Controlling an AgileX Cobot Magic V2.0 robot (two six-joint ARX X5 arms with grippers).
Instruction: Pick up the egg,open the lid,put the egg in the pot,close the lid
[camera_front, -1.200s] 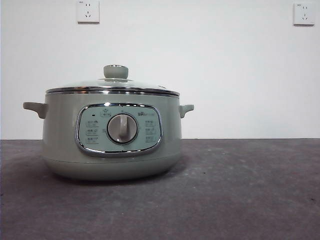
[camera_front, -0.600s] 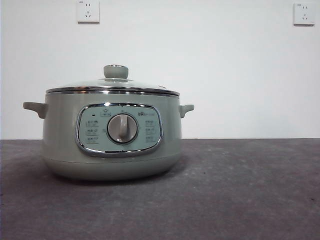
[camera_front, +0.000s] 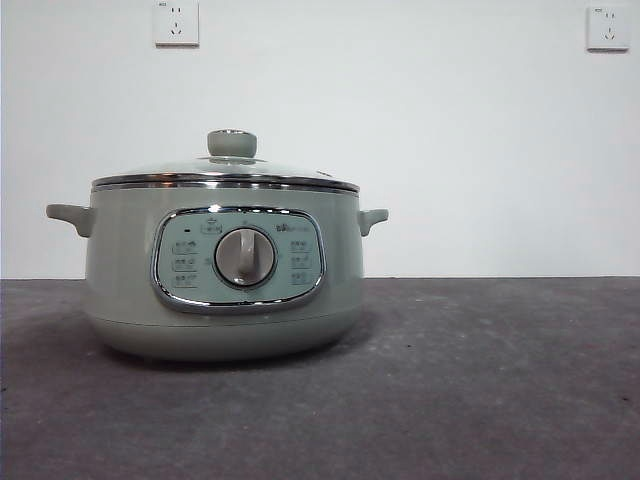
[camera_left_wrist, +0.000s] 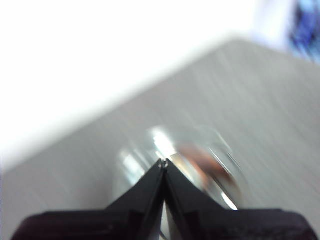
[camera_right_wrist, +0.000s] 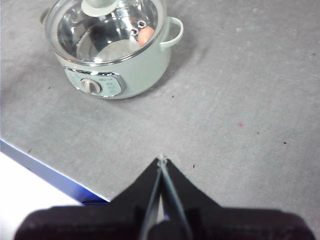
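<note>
The pale green pot stands on the grey table, left of centre, with the glass lid seated on its rim. Seen from the right wrist camera, the egg lies inside the pot under the lid, against the steel wall. My right gripper is shut and empty, high above the table and well away from the pot. My left gripper is shut and empty too, held up off to the side of the pot, which is a blurred smear in its view. Neither arm shows in the front view.
The table's front edge runs below my right gripper, with a blue strip along it. Two wall sockets sit on the white wall behind. Bare grey tabletop stretches to the right of the pot.
</note>
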